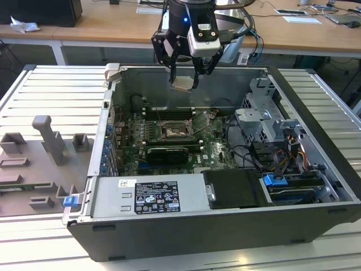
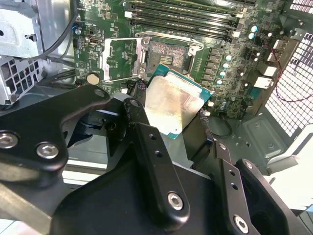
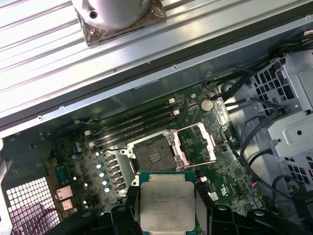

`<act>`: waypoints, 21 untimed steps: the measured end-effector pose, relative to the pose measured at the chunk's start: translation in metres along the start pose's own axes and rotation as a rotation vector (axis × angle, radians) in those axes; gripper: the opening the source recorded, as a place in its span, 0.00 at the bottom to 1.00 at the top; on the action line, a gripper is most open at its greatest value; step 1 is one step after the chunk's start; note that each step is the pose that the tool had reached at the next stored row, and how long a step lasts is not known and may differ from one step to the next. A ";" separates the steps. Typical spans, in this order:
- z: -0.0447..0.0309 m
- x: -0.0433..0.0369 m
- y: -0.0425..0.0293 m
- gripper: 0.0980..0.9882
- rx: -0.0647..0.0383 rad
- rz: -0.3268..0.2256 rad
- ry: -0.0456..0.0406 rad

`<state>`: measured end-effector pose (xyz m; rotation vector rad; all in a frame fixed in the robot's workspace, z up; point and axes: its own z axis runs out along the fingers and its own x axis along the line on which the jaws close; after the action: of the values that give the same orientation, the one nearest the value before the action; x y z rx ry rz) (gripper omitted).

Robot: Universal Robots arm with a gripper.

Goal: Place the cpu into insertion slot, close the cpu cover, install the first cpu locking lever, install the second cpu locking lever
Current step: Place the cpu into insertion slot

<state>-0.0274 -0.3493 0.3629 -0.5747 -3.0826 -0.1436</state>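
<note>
Gripper (image 1: pixel 183 81) hangs high over the open PC case (image 1: pixel 186 234), pincer clamped on the cpu (image 1: pixel 181 84). The fingers (image 2: pixel 138 115) pinch it by two opposite edges, with the pale metal top facing the wrist cams. The cpu is in the air, well apart from the board (image 1: pixel 217 153) and touching nothing but the fingers. In the second wrist view it sits a bit tilted in the grip. The slot (image 3: pixel 152 157) is bare: dark contact field in full sight, nothing seated in it. In both wrist views it lies off to one side of the cpu, so I judge the chip isn't lined up over it yet, tho depth is hard to read. Cover (image 3: pixel 199 143) is flipped open and stands beside the slot on the exterior view's right, window cut-out clear. A thin wire lever (image 2: pixel 194 45) runs along the slot's edge near the memory slots (image 3: pixel 132 125), and it looks unlatched. I can't make out the 2nd lever for sure. Progress, as I read it: cpu picked up and carried above the case, socket opened and ready, and that's all that's done. Step 1 is under way but not finished. Seating the cpu, closing the cover and both levers are all left.
</note>
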 end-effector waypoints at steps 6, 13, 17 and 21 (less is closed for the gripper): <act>0.0000 0.0000 0.0000 0.50 0.000 0.007 -0.0006; 0.0000 0.0000 0.0000 0.50 0.000 0.016 -0.0014; 0.0000 0.0000 0.0000 0.50 0.000 0.021 -0.0018; 0.0000 0.0000 0.0000 0.50 0.000 0.027 -0.0024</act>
<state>-0.0274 -0.3493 0.3630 -0.6167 -3.0757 -0.1436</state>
